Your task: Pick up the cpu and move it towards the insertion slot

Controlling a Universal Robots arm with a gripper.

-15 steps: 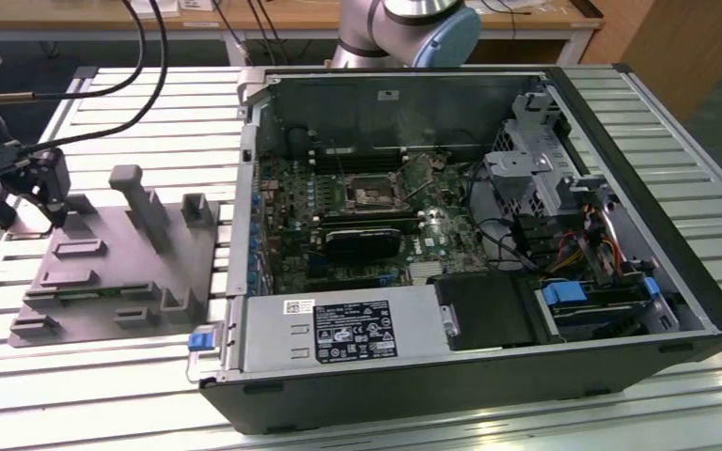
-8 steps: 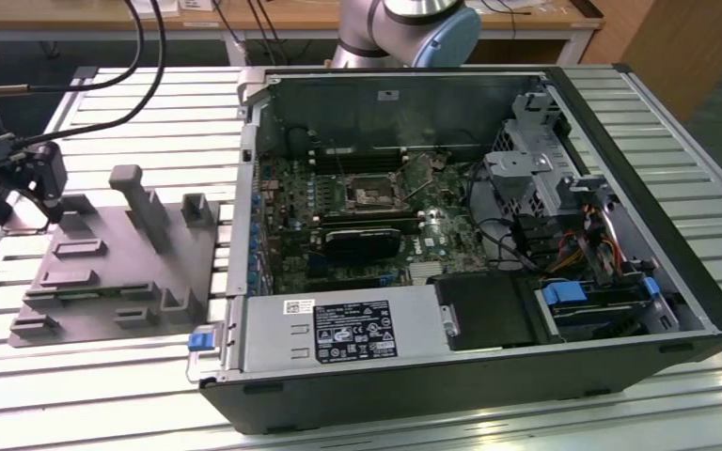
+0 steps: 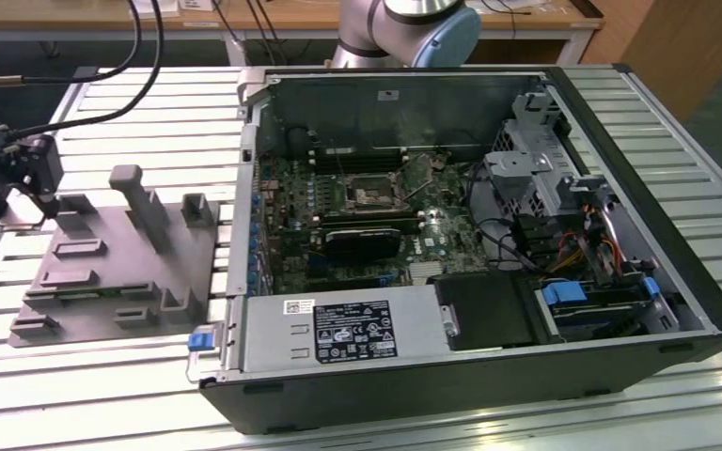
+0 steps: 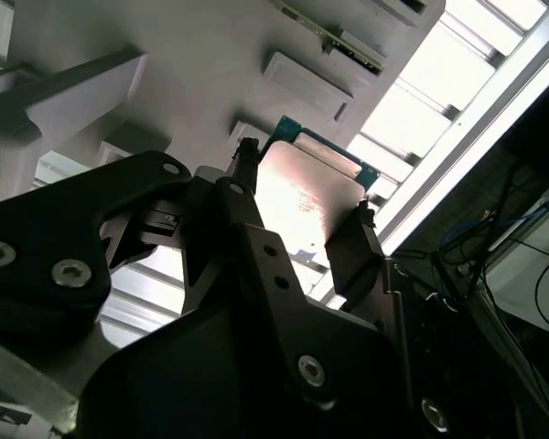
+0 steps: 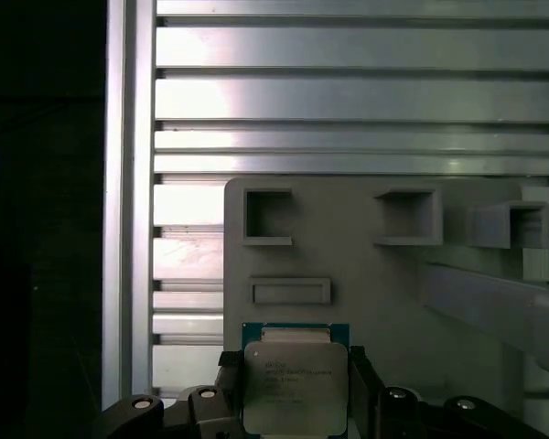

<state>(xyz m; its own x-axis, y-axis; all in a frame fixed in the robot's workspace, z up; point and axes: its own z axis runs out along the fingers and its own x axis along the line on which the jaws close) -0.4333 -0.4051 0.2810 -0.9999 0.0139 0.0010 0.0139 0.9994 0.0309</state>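
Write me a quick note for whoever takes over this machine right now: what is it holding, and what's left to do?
The gripper is shut on the cpu, one finger against each side, at a corner of the grey fixture on the exterior view's left.
The insertion slot sits on the motherboard inside the open computer case.
Done: cpu grasped; whether it is lifted clear cannot be told.
Left: the whole move across to the slot.

Between the fingers [image 5: 361, 384], your cpu [image 5: 296, 384] is cut off by the picture's edge in the first wrist view; in the second wrist view the body of the gripper [image 4: 304, 183] hides its palm-side part.
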